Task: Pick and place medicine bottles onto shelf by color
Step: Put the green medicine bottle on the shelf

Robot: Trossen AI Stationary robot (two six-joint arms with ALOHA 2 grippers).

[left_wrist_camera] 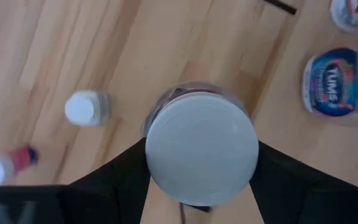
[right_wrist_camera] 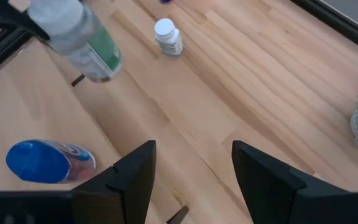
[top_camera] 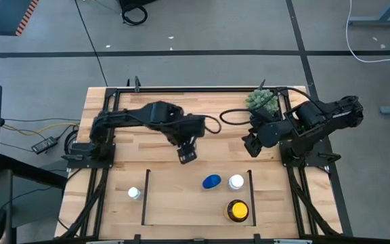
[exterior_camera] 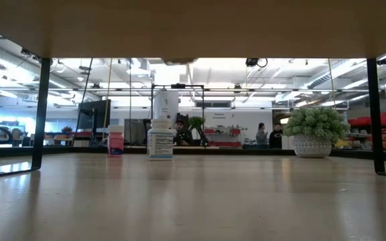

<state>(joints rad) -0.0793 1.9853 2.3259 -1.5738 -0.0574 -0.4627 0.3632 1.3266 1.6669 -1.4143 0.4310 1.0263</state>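
— Bottles first: where is the one being carried?
— The left gripper (left_wrist_camera: 201,186) is clamped on a white-capped bottle (left_wrist_camera: 201,149). Its two dark fingers (left_wrist_camera: 114,180) press on both sides of the cap. From above, the left gripper (top_camera: 187,153) hangs over the wooden surface (top_camera: 100,102), just outside the far edge of the shelf (top_camera: 181,203).
— What sits near it?
— In the shelf bay lie a blue bottle (top_camera: 211,181), a white-capped bottle (top_camera: 235,181) just beside it, and an amber bottle with a yellow cap (top_camera: 237,210) near the right black bar. Another small white-capped bottle (top_camera: 134,193) stands just outside the left bar.
— And the other arm?
— The right gripper (right_wrist_camera: 194,168) is spread apart and holds nothing. It waits by the green plant (top_camera: 263,100) at the right side of the surface.
— Anything seen from down low?
— A white bottle (exterior_camera: 160,139) and a reddish bottle (exterior_camera: 115,141) stand on the surface, near each other. The plant (exterior_camera: 315,130) sits off to the other side.
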